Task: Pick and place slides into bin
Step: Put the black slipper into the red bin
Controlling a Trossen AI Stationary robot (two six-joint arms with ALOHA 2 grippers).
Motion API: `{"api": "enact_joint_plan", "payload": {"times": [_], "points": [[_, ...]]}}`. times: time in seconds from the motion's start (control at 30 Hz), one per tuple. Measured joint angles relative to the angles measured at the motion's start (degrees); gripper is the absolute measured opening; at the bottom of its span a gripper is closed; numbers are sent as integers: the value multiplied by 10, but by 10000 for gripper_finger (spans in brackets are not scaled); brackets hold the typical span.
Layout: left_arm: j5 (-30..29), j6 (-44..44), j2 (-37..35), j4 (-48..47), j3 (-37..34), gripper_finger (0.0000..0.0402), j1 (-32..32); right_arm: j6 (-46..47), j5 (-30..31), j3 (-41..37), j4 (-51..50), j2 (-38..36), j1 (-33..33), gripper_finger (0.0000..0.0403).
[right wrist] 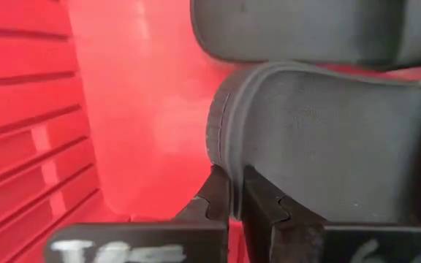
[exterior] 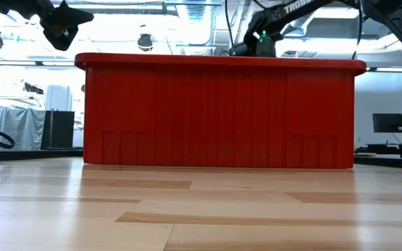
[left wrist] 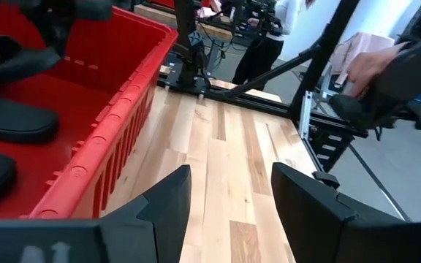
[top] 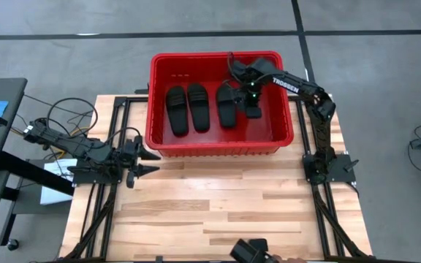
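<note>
The right tool point(top: 252, 93) is low inside the bin point(top: 283, 139), closed tight on the edge of the fourth slide point(right wrist: 342, 146), which it holds beside the third slide point(top: 227, 104) so that all four can lie abreast; two more slides point(top: 187, 108) lie further from it. The left tool point(top: 150, 162) waits outside the bin's front wall over the desk point(top: 218, 212), its fingers spread and empty

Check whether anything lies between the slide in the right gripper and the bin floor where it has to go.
Nothing visible does. The right gripper is shut on the fourth slide, already inside the bin, beside the third slide. The red floor next to it is bare. What is directly under the held slide cannot be seen.
</note>
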Motion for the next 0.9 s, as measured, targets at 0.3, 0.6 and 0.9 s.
{"api": "enact_joint_plan", "payload": {"times": [0.3,0.6,0.9], "points": [[4,-2,0,0,0,181,0,-1,0,-99,37,0,2,1],[4,-3,0,0,0,181,0,1,-1,-127,74,0,16,7],[3,-7,0,-1,0,181,0,22,3,-128,83,0,24,57]]}}
